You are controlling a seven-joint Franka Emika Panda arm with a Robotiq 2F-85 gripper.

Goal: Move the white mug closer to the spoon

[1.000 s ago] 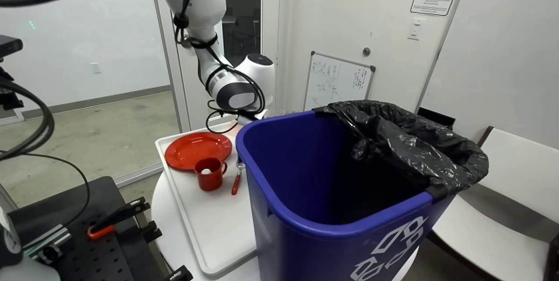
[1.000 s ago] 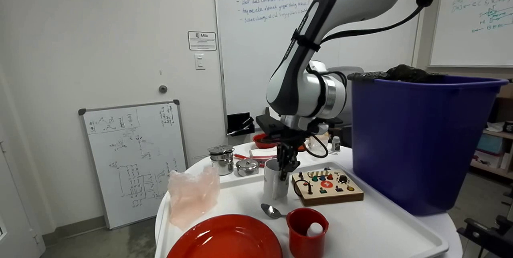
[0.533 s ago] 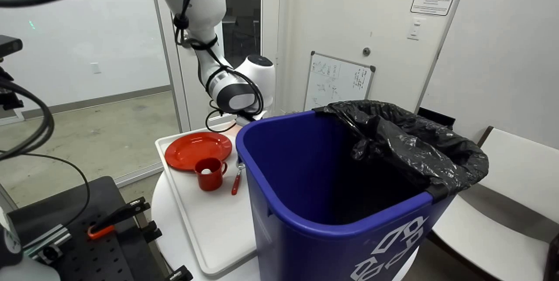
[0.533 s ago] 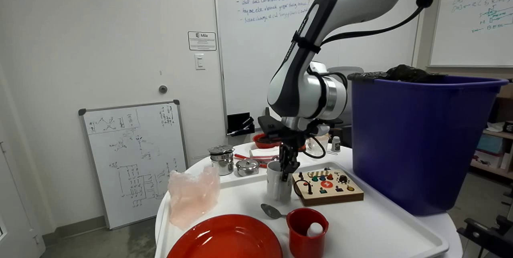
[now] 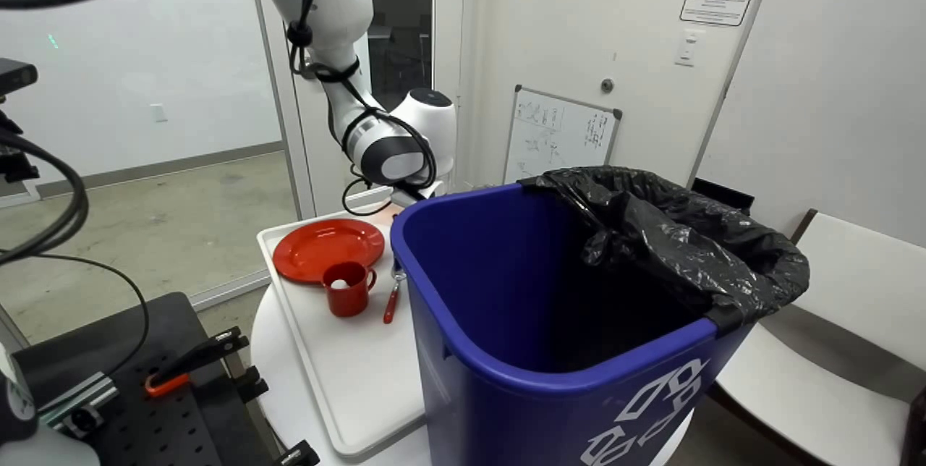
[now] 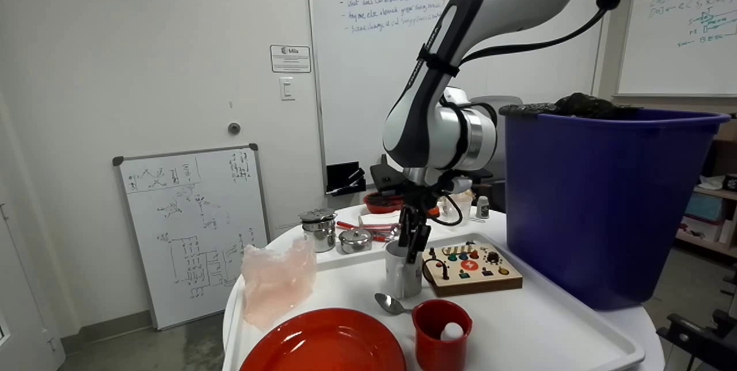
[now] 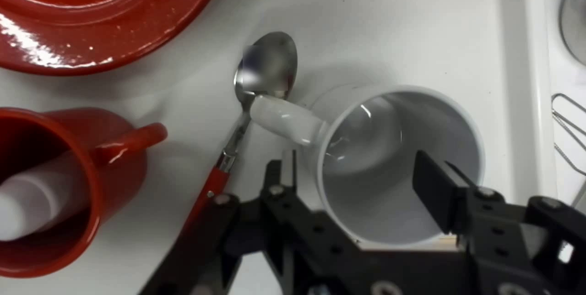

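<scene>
Spread gripper points down at the white mug

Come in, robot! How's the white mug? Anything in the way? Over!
End effector open, at the white mug. Mug upright, handle toward the spoon. Spoon may block it; touching, can't tell.

White table: tray, pots, bin

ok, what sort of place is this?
Probably a robotics lab: there's a robot arm, a whiteboard headed "R2D2" with handwritten questions under it, and a wall sign reading "Mila".
</scene>
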